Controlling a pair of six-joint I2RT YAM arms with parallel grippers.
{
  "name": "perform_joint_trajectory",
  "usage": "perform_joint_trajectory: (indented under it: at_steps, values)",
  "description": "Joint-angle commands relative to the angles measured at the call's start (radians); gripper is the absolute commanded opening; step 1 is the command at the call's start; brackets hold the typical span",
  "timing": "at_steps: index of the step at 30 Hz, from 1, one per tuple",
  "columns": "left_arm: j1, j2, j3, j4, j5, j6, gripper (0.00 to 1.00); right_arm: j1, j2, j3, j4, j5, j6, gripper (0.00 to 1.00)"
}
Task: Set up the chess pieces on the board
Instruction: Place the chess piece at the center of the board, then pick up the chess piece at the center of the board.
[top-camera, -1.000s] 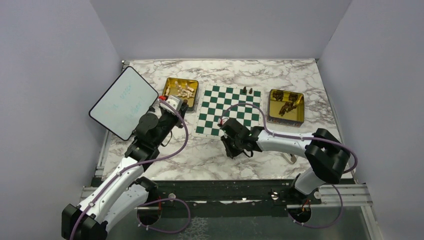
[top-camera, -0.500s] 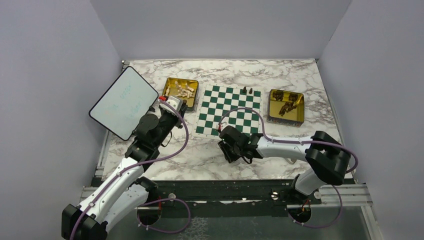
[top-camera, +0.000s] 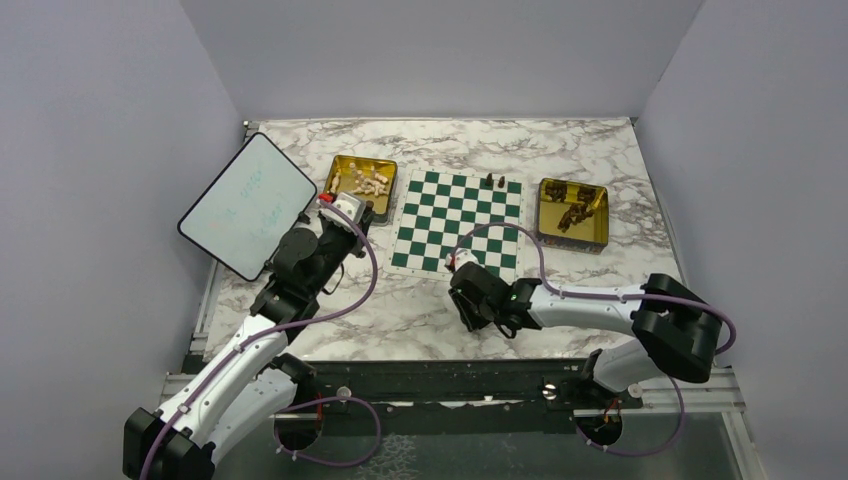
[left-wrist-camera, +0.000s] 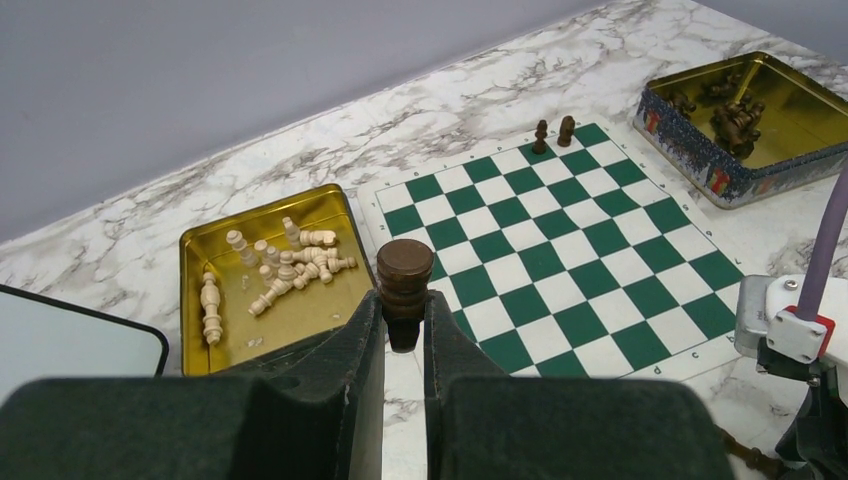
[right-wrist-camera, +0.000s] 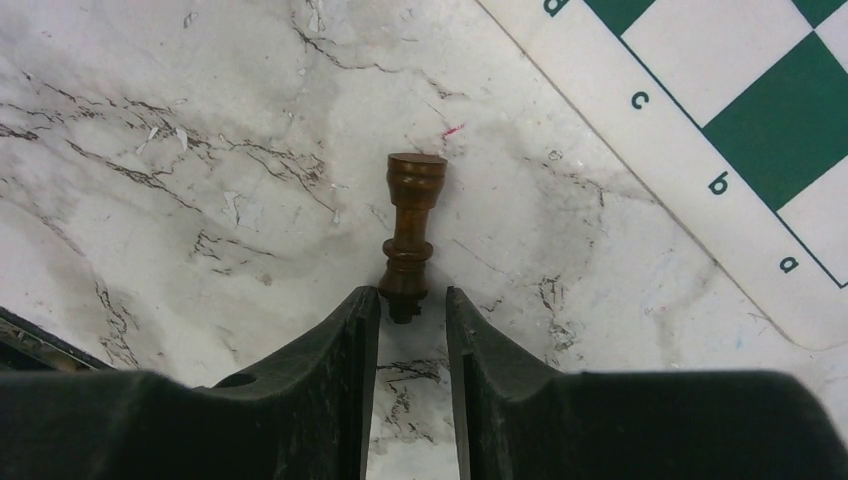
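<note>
My left gripper (left-wrist-camera: 404, 305) is shut on a dark brown chess piece (left-wrist-camera: 404, 275) and holds it up to the left of the green and white board (left-wrist-camera: 560, 250). It also shows in the top view (top-camera: 366, 214). Two dark pieces (left-wrist-camera: 553, 132) stand on the board's far edge. My right gripper (right-wrist-camera: 412, 298) is low over the marble, in front of the board's near edge (top-camera: 458, 218). Its jaws are slightly apart. A dark brown piece (right-wrist-camera: 412, 210) lies on the table, its narrow end at the mouth of the fingers, touching the left fingertip (right-wrist-camera: 362, 305).
A gold tray (left-wrist-camera: 200, 245) with several cream pieces lies left of the board. A gold tray (left-wrist-camera: 800, 95) with several dark pieces lies to its right. A white tablet (top-camera: 248, 205) leans at the far left. The right arm's wrist (left-wrist-camera: 790, 320) shows by the board's near right corner.
My right gripper has moved a little toward the near edge and to the right, away from the board. The left arm has not moved.
</note>
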Motion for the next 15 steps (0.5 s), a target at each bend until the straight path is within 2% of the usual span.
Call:
perform_joint_trajectory:
  at_steps: [1, 9, 15]
  values:
    - [0.003, 0.001, -0.010, 0.017, 0.011, -0.014, 0.00, 0.010, -0.004, -0.045, 0.038, 0.062, 0.026, 0.33]
    - [0.003, 0.009, -0.014, 0.016, 0.040, -0.058, 0.00, 0.011, -0.010, -0.063, 0.072, 0.047, 0.034, 0.22]
    - [0.003, 0.027, -0.014, 0.008, 0.071, -0.130, 0.00, 0.011, -0.121, -0.020, -0.009, 0.022, 0.041, 0.12]
